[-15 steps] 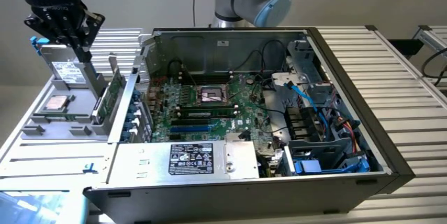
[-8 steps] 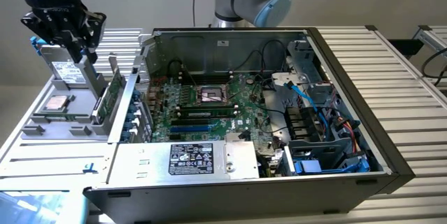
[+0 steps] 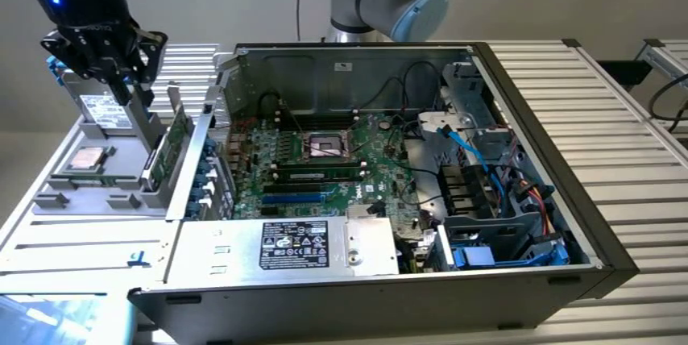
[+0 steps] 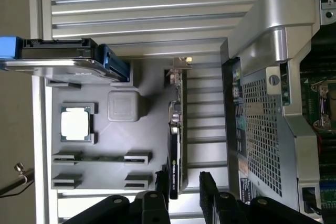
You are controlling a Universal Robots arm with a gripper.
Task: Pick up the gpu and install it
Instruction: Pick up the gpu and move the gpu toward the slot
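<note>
In the exterior view, the black two-fingered tool (image 3: 129, 79) hangs above a grey plastic parts tray (image 3: 80, 200) on the ribbed metal table (image 3: 623, 95), at the exterior view's left of the open black computer case (image 3: 537, 168). The gpu (image 3: 159, 153), a flat green card with a silver end bracket, stands on edge in that tray, below the tool.

In the wrist view, the tool (image 4: 184, 182) has its fingers spread apart and grips nothing. The gpu (image 4: 176, 140) is seen edge-on, lined up with the gap and closer to one finger.

Exterior view: raised, off the arm, angled down at middle distance over an open black-and-silver metal computer case (image 3: 322, 79) and a grey moulded plastic parts tray (image 3: 108, 200) on the exterior view's left.
Wrist view: behind the black gripper (image 4: 184, 178), facing straight down, close above that tray and the case's perforated side.
Shared: tray, case side.
</note>
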